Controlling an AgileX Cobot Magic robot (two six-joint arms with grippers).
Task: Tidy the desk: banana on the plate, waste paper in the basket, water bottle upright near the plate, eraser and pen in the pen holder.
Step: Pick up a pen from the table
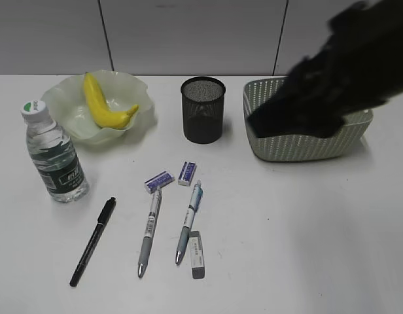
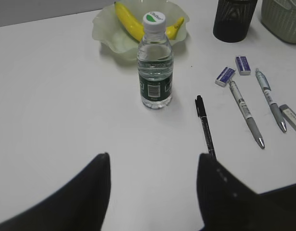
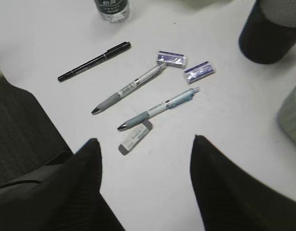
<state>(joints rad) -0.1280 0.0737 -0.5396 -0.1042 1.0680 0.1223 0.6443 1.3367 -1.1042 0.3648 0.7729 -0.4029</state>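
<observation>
Three pens [image 1: 187, 224] lie near desk [image 1: 306, 235] centre, long axes running 7 to 1 o'clock, tips toward 7. Banana [image 1: 103, 103] rests in plate [image 1: 69, 111]. Left gripper [image 2: 153, 166] and right gripper [image 3: 145, 149] both stand spread, empty.

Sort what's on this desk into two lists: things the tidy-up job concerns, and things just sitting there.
Part of the job:
- banana, on the plate
- water bottle, upright near the plate
- three pens and three erasers, loose on the desk
- pen holder
- basket; waste paper not visible

Just lying about:
- nothing I can see
</observation>
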